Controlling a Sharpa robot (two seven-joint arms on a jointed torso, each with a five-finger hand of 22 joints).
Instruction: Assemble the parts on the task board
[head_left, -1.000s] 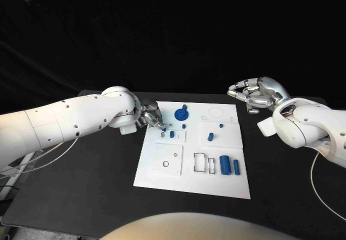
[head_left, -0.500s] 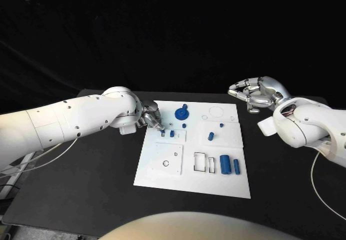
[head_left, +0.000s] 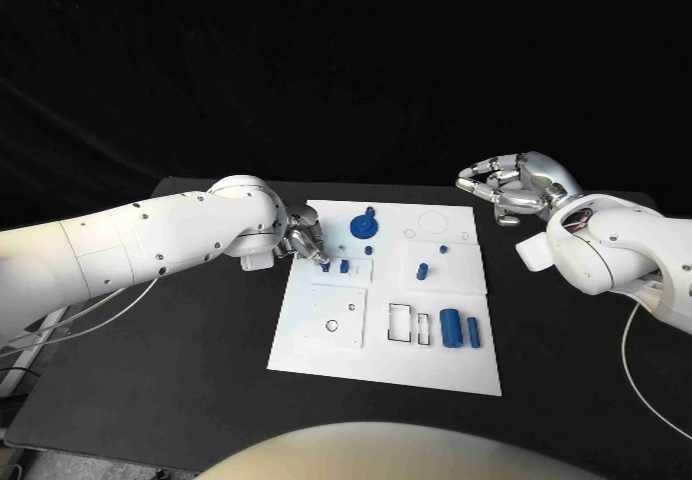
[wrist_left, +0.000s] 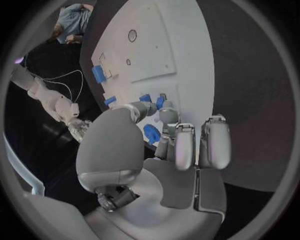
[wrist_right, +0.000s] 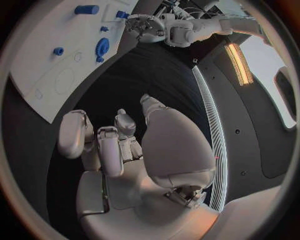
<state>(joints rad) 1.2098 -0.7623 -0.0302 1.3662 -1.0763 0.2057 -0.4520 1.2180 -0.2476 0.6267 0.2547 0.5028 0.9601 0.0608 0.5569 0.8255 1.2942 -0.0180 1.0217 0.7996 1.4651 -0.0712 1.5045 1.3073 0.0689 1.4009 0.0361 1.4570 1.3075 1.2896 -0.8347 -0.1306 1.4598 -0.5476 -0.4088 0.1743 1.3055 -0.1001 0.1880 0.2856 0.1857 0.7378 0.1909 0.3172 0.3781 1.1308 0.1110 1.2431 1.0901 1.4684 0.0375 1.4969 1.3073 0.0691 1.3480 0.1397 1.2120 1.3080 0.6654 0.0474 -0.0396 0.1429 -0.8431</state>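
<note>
The white task board (head_left: 433, 368) lies in the middle of the black table. My left hand (head_left: 304, 240) hovers at the board's far left edge, its fingertips (wrist_left: 166, 114) drawn near each other at two small blue parts (head_left: 335, 266) standing side by side; the left one sits between the fingertips. A blue round gear-like part (head_left: 361, 227) stands just beyond that hand. My right hand (head_left: 505, 187) hangs off the board past its far right corner, fingers curled in and holding nothing. Two blue cylinders (head_left: 459, 330) lie near the board's right edge.
A short blue peg (head_left: 421, 270) and two tiny blue pieces (head_left: 371, 249) stand mid-board. Outlined rectangular slots (head_left: 408, 322) and a small round hole (head_left: 332, 326) mark the board's near half. Bare black table (head_left: 173, 340) surrounds the board.
My left hand has barely moved and is still at the two small blue parts. The right hand has stayed where it was.
</note>
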